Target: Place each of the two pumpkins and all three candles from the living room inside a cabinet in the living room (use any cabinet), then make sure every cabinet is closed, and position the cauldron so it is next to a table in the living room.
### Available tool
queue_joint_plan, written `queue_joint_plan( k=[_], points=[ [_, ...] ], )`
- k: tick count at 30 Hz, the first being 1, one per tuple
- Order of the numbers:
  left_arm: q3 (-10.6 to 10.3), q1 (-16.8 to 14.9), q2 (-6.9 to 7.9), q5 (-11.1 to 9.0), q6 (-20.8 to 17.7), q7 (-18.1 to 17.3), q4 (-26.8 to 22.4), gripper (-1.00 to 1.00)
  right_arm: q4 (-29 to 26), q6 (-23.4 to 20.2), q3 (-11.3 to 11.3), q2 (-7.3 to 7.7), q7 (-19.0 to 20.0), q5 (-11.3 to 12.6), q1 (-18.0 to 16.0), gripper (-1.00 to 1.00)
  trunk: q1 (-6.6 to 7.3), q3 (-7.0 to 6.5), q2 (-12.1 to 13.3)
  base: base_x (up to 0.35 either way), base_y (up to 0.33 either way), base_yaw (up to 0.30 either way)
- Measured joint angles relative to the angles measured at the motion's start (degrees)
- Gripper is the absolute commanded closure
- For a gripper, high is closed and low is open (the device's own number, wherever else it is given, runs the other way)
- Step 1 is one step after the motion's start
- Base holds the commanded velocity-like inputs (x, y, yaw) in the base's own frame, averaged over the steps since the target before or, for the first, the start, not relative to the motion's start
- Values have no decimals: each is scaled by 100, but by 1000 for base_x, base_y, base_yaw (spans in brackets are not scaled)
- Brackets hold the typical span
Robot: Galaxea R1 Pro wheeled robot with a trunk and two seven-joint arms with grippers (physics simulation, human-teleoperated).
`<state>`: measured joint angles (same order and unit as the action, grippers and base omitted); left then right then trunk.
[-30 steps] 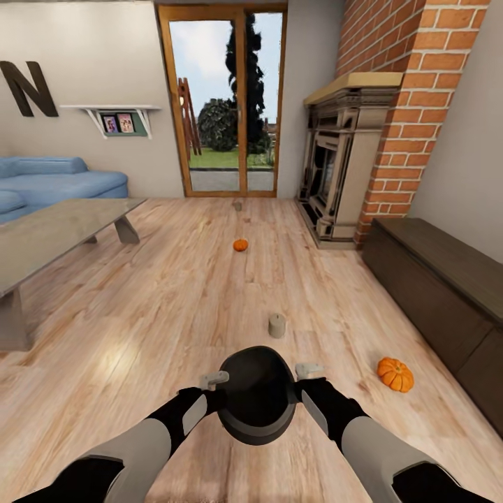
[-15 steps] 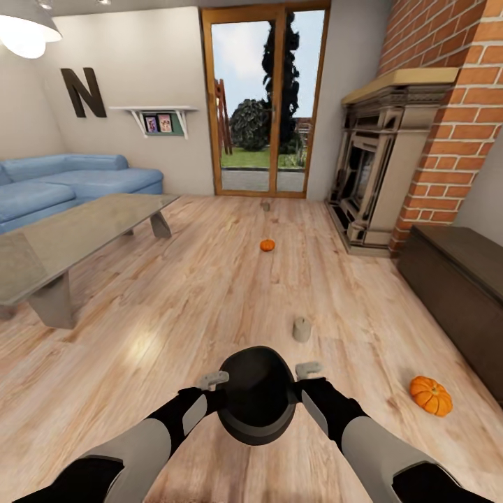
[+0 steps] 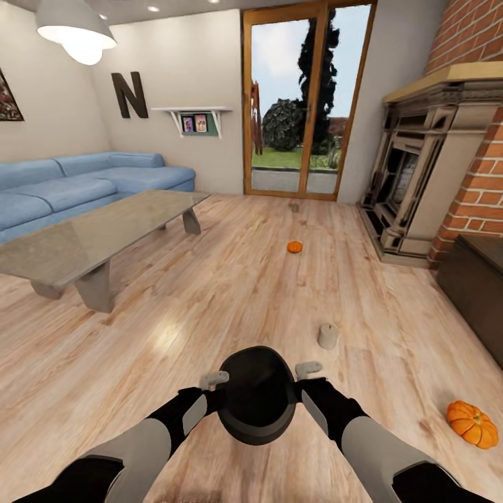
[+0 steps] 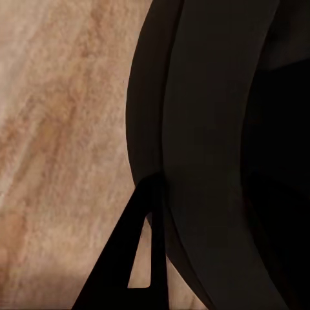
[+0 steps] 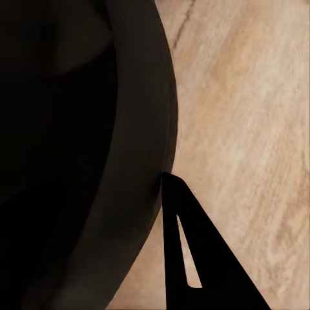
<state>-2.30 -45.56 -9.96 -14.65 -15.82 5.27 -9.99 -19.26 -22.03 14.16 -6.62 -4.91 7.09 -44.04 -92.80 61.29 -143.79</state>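
Against the earlier head views, the whole scene is sliding rightward in frame: the camera is turning left, not the things. The blue fabric sofa (image 3: 84,183) and the white pendant lamp (image 3: 75,28) are now showing more, while the long low dark-brown wood cabinet (image 3: 478,293) is shrinking to a sliver at the right edge.

The black round cauldron (image 3: 256,395) is sitting between both arms, low and central, in the same place in the frame as before. The left pincer (image 3: 214,381) is pressing against the cauldron's left rim and the right pincer (image 3: 308,369) against its right rim; both appear clamped on the rim, one dark finger (image 4: 132,258) lying outside the wall in the left wrist view, likewise a finger (image 5: 187,258) in the right wrist view.

The large low table with the glossy grey stone-like tabletop (image 3: 98,237) is standing well apart, ahead and left. On the light wood plank floor (image 3: 209,307), a stubby beige candle (image 3: 327,336) is standing just ahead and right of the cauldron. A bright-orange ribbed pumpkin (image 3: 473,423) is lying far right near the cabinet; a second small orange pumpkin (image 3: 295,246) is lying farther ahead, and another candle (image 3: 294,207) near the glass door (image 3: 307,105). The carved stone fireplace (image 3: 419,175) is standing at the right.
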Motion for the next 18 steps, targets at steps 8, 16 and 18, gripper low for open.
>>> queue_joint_plan(
  k=[8, 16, 18],
  points=[
    [1, -1, 0, 0, 4, 0, 7, 100, 4, 0, 0, 0, 1, 0, 0, 100, 0, 0, 0, 0, 0, 278],
    [1, -1, 0, 1, 4, -1, 7, 100, 5, 0, 1, 0, 1, 2, 0, 100, 0, 0, 0, 0, 0, 278],
    [1, 0, 0, 0, 2, -1, 2, 100, 1, 0, -3, 0, 2, -5, 0, 100, 0, 0, 0, 0, 0, 278]
  ],
)
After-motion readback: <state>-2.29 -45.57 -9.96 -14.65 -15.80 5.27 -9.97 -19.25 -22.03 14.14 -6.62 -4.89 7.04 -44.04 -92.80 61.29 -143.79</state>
